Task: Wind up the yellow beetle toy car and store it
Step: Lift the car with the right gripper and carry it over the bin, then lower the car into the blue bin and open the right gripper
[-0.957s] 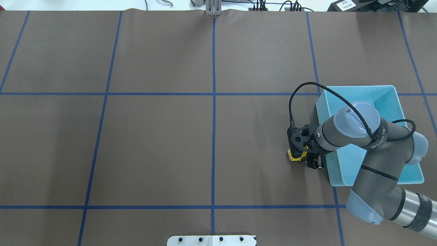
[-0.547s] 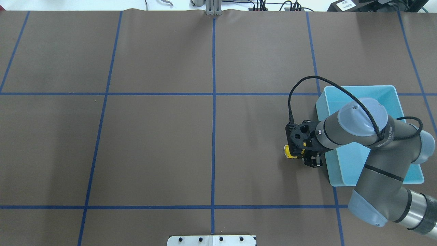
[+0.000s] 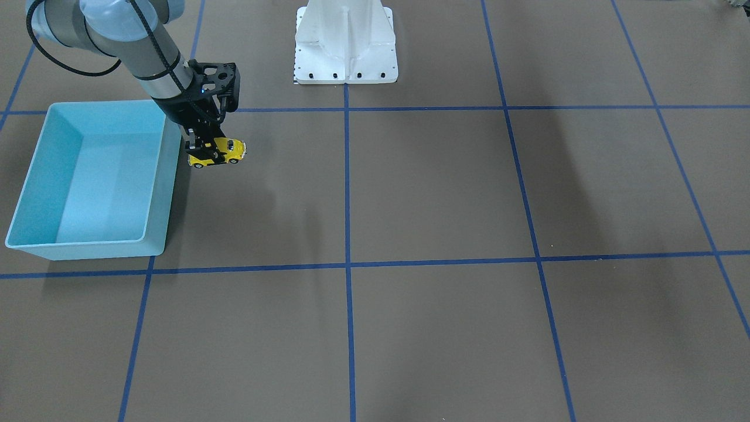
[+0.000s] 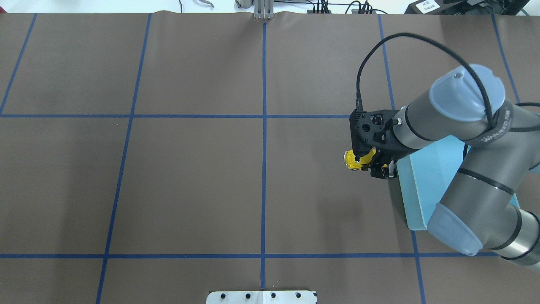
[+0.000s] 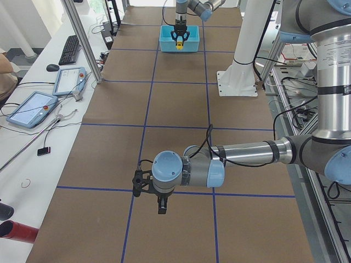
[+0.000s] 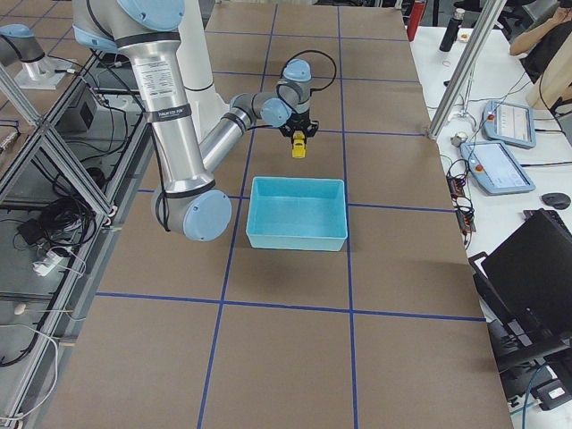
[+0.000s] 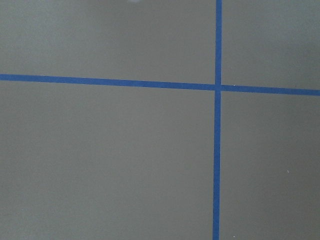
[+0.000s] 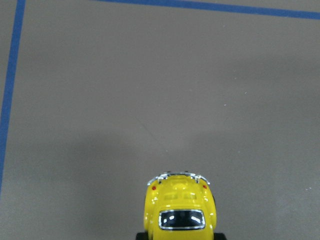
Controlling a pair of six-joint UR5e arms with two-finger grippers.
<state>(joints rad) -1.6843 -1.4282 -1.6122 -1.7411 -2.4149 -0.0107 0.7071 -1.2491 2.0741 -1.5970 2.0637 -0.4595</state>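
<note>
Right tool (image 3: 205, 153) clamping tiny yellow Beetle toy car (image 3: 225, 150) above brown table (image 3: 445, 187); light-blue plastic bin (image 3: 105, 104) beside tool; depositing remaining.

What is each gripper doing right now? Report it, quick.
Left gripper: cannot be told, seen only in a side view.
Right gripper: closed, holding the yellow beetle toy car.

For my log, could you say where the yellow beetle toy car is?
In the front-facing view the car is upper left, gripped by the right tool, just outside the blue bin.
</note>
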